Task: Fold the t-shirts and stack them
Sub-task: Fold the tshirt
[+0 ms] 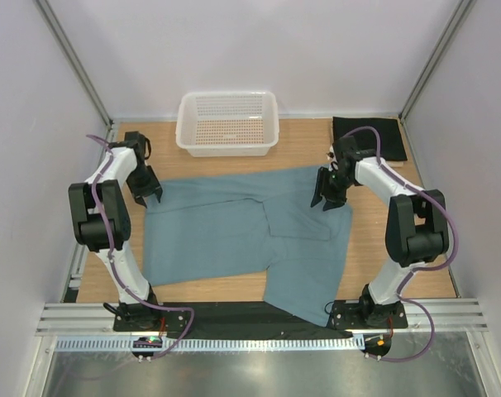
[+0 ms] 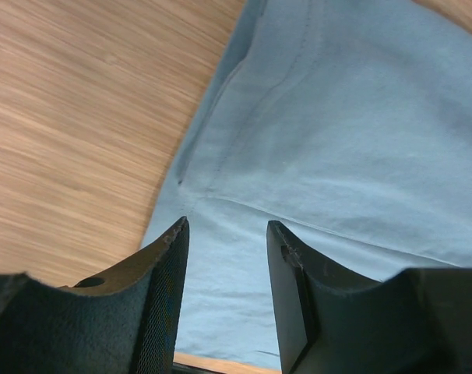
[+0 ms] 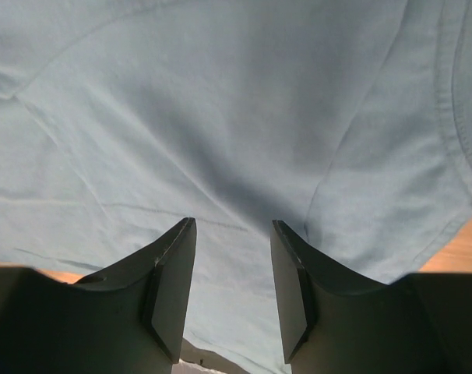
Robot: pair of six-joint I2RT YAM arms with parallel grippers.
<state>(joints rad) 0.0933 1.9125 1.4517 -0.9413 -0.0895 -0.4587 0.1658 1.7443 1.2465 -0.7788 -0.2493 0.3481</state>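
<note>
The teal t-shirt [image 1: 234, 231] lies spread under both my left gripper [image 1: 149, 192] and my right gripper [image 1: 327, 198], each pair of jaws half-parted and holding nothing. It looks light and limp, likely to bunch, so I would pinch it at a hem edge just ahead of the jaws. My wrist views show its seams close up; only the top view shows the black t-shirt [image 1: 369, 136] beyond my right jaws.

Parted left gripper [image 2: 227, 226], seemingly above teal t-shirt [image 2: 345, 132].
</note>
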